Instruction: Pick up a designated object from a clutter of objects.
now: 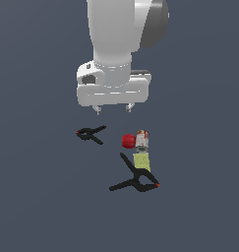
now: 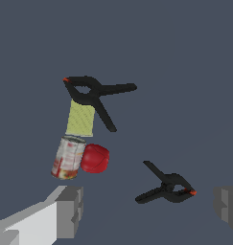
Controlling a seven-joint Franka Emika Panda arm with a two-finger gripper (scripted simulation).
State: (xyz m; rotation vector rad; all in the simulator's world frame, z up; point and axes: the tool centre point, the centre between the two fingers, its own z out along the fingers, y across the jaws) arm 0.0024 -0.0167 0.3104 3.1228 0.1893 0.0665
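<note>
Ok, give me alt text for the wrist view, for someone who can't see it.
Open gripper above a dark floor, jaws apart either side of a small black clamp. Beyond lie a red ball, a tin can on its side, a yellow-green sponge and a larger clamp.

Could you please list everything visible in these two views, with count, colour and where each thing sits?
small clamp: one, black with a tiny red tip, on the floor at the exterior view's left, apart from the rest, below the gripper.
large clamp: one, black with an orange tip, nearest the exterior camera, its head at the yellow-green sponge.
can: one, red and white, lying on its side by the ball.
sponge: one, yellow-green, between the can and the large clamp.
ball: one, red, touching the can's side.
floor: plain dark blue-grey.
gripper: one, white body with grey fingers, open, hanging above the objects and holding nothing.
</note>
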